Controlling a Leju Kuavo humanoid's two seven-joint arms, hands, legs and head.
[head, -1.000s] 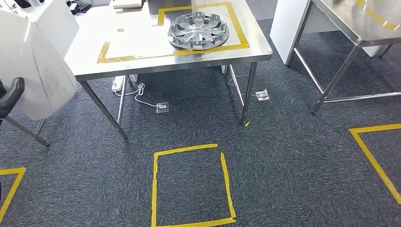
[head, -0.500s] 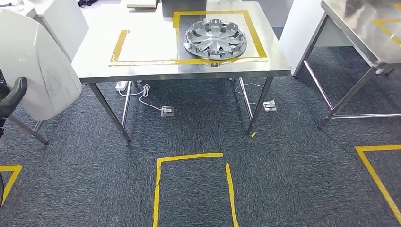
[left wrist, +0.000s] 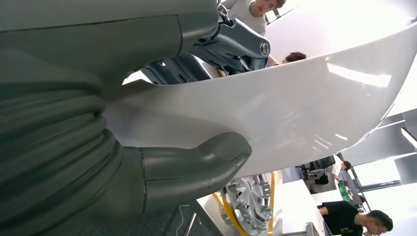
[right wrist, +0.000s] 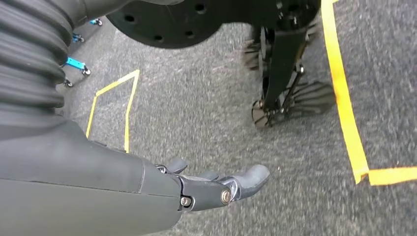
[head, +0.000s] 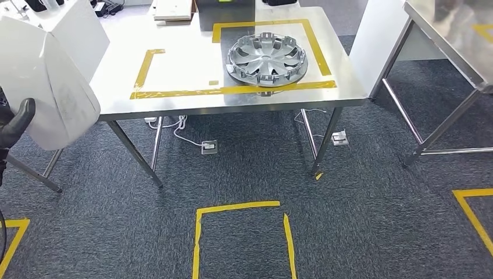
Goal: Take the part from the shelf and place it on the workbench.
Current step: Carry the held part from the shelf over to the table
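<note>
A large white curved part (head: 49,75) is at the left of the head view, and my left hand (head: 14,123) grips its lower edge. In the left wrist view the thick thumb (left wrist: 196,162) presses under the white part (left wrist: 295,108) while the darker fingers clamp it from the other side. The steel workbench (head: 180,64) stands ahead, marked with yellow tape rectangles. My right hand (right wrist: 216,187) hangs over the carpet with its fingers stretched out and nothing in it.
A silver hubcap (head: 266,58) lies inside the right taped rectangle on the workbench. A second steel table (head: 453,35) stands at the right. Yellow tape squares (head: 241,232) mark the carpet in front. People (left wrist: 354,216) stand beyond the part in the left wrist view.
The whole head picture has shifted: the workbench now sits lower and larger, so the camera has moved nearer. My left hand still holds the white part.
</note>
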